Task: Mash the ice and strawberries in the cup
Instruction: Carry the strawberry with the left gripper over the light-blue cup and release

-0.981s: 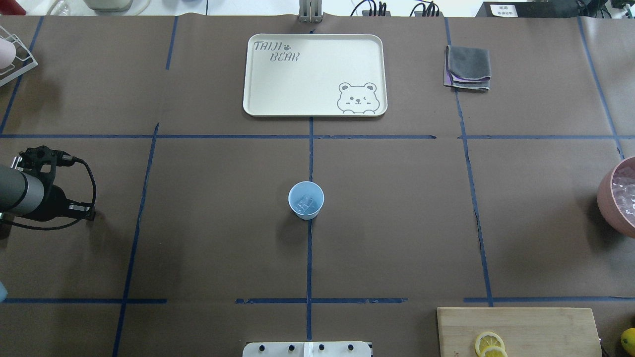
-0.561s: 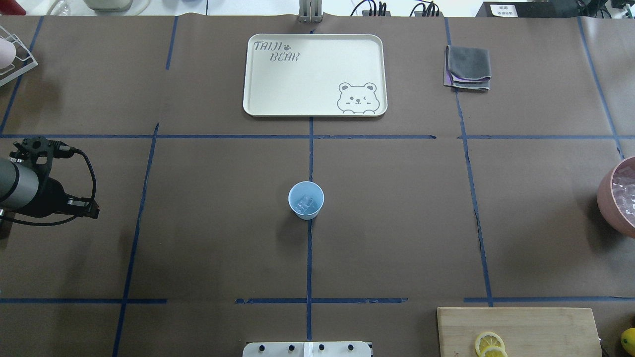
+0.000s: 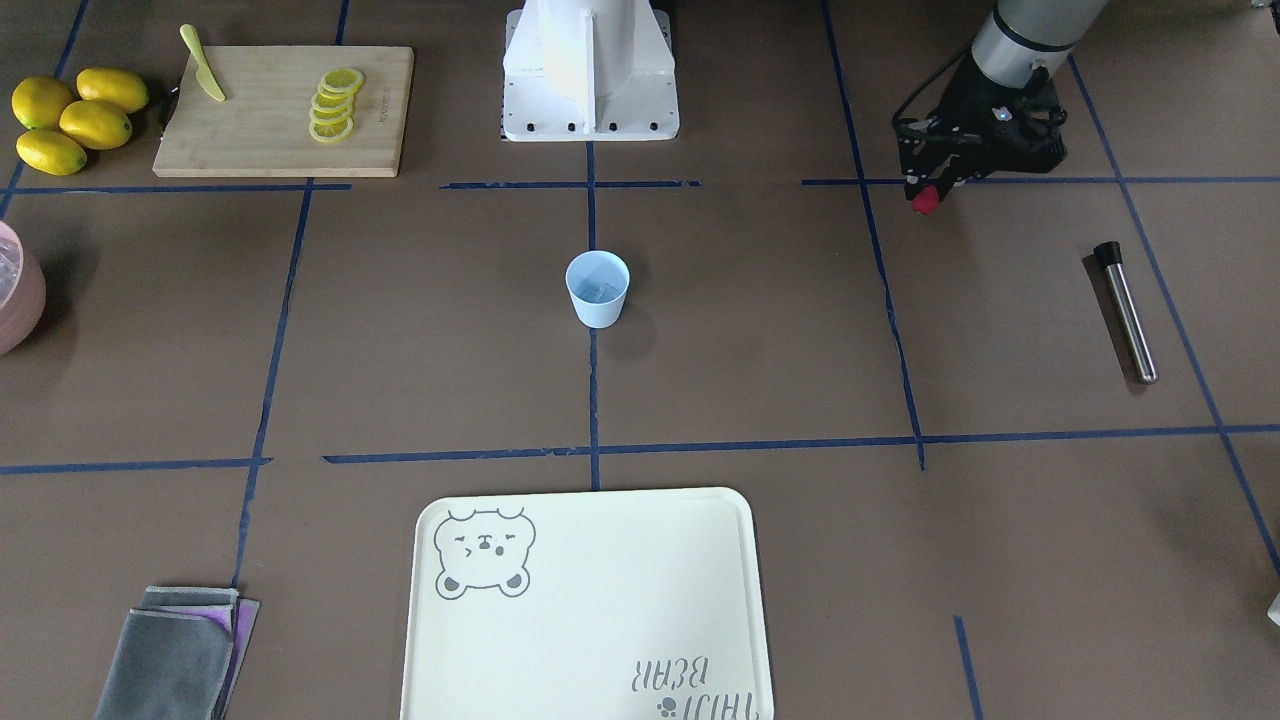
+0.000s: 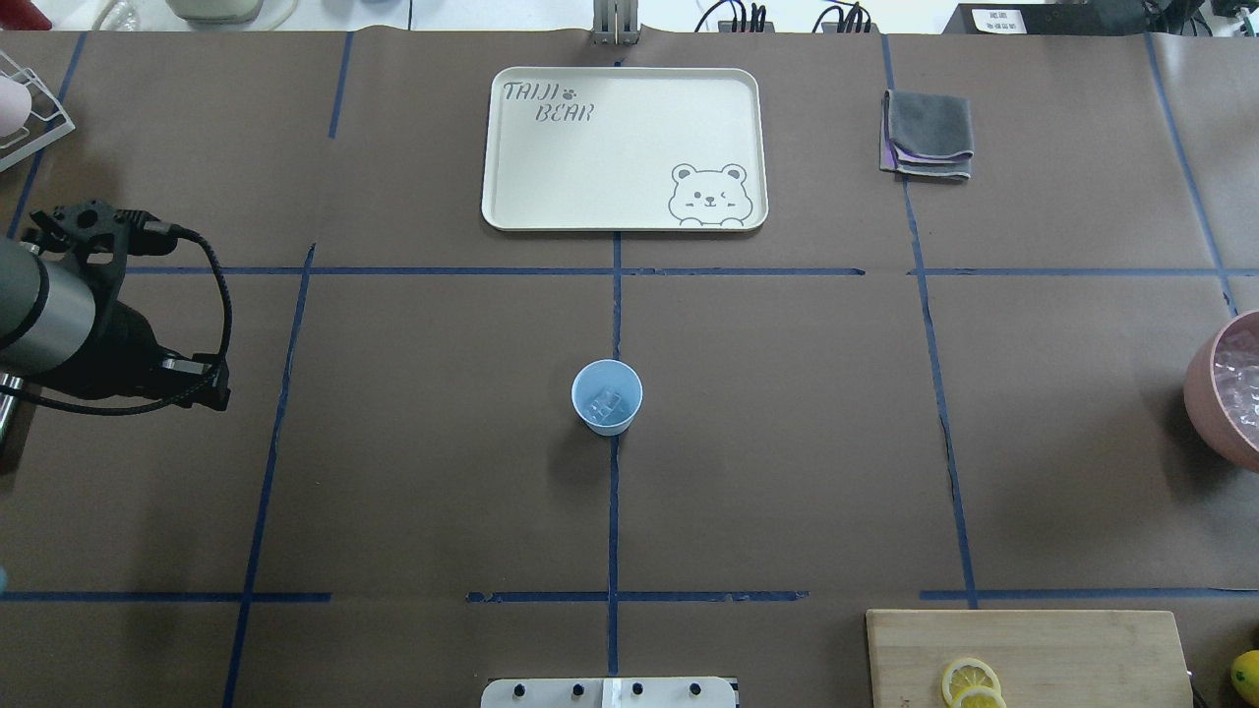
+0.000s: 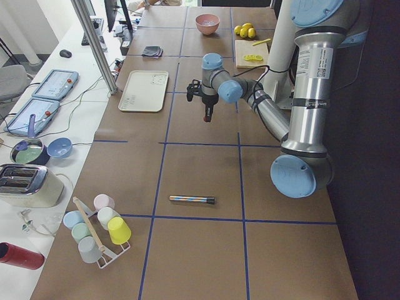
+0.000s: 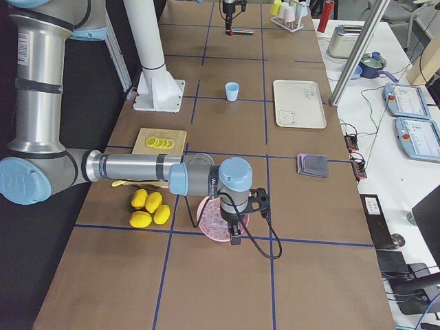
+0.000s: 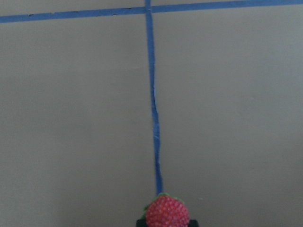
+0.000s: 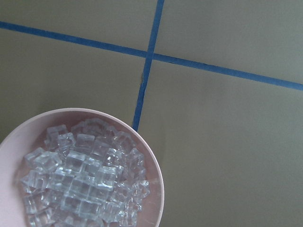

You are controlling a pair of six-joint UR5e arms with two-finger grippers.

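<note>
The light blue cup (image 4: 607,396) stands upright at the table's middle, also in the front view (image 3: 598,288). A few pale ice (image 4: 604,403) chunks lie at its bottom. My left gripper (image 3: 927,194) hangs well off to the cup's side, above the table, shut on a small red strawberry (image 3: 925,201). In the left wrist view the strawberry (image 7: 166,213) shows between the fingertips over a blue tape line. My right gripper (image 6: 238,232) hovers over the pink bowl (image 6: 214,227). It shows only in the right side view, so I cannot tell its state.
The pink bowl's rim (image 8: 157,176) holds many ice cubes (image 8: 80,175). A metal muddler (image 3: 1125,310) lies beyond the left gripper. A bear tray (image 4: 623,147), folded cloths (image 4: 928,133), a cutting board (image 3: 280,130) with lemon slices (image 3: 332,104), whole lemons (image 3: 70,115) and a cup rack (image 5: 97,228) ring the table.
The left arm has swung toward the far side of the table and a little toward the centre, carrying the strawberry. The cup has not moved.
</note>
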